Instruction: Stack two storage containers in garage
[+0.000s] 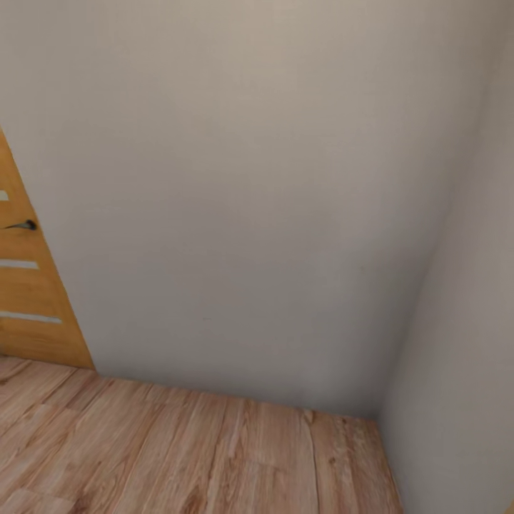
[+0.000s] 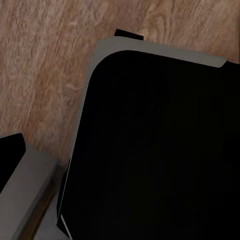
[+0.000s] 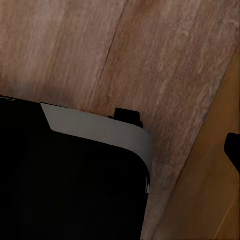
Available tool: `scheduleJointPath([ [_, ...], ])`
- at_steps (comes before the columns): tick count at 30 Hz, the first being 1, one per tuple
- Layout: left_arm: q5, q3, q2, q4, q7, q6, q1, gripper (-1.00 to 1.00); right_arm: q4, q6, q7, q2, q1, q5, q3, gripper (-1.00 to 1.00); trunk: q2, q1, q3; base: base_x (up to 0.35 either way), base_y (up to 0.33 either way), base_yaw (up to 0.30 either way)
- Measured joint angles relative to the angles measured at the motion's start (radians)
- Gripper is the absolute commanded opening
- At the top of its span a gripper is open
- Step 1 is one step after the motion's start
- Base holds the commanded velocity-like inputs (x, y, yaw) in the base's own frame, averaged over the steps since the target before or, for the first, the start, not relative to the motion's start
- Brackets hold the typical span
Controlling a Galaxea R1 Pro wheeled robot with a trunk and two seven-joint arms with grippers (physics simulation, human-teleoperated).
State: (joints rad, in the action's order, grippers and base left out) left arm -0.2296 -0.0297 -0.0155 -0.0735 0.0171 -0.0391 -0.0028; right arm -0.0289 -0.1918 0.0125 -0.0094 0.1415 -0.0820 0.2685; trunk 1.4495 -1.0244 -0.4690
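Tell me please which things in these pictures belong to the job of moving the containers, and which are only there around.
Belonging to the job:
- light wood-plank floor, as in the living room, so the robot is not yet on the garage's dark floor

Only there:
- plain white wall
- wooden door with dark handle
- the robot's own black and grey base

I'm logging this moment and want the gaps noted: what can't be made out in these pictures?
- Door, head view: cut off by the left edge; its handle is tiny.
- Wood floor, head view: runs out of the bottom edge.
- Left wrist view: a black, grey-rimmed body hides most of the floor.
- Right wrist view: a similar black body hides the floor behind it.
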Motion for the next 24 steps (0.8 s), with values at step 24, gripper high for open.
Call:
scheduleJointPath([
  [24,0.0,0.0,0.0,0.0,0.0,0.0,0.0,1.0,0.0,0.0,-0.001,0.0,0.0,-0.001,0.002,1.0,0.0,0.0,0.0,0.302,0.0,0.269],
])
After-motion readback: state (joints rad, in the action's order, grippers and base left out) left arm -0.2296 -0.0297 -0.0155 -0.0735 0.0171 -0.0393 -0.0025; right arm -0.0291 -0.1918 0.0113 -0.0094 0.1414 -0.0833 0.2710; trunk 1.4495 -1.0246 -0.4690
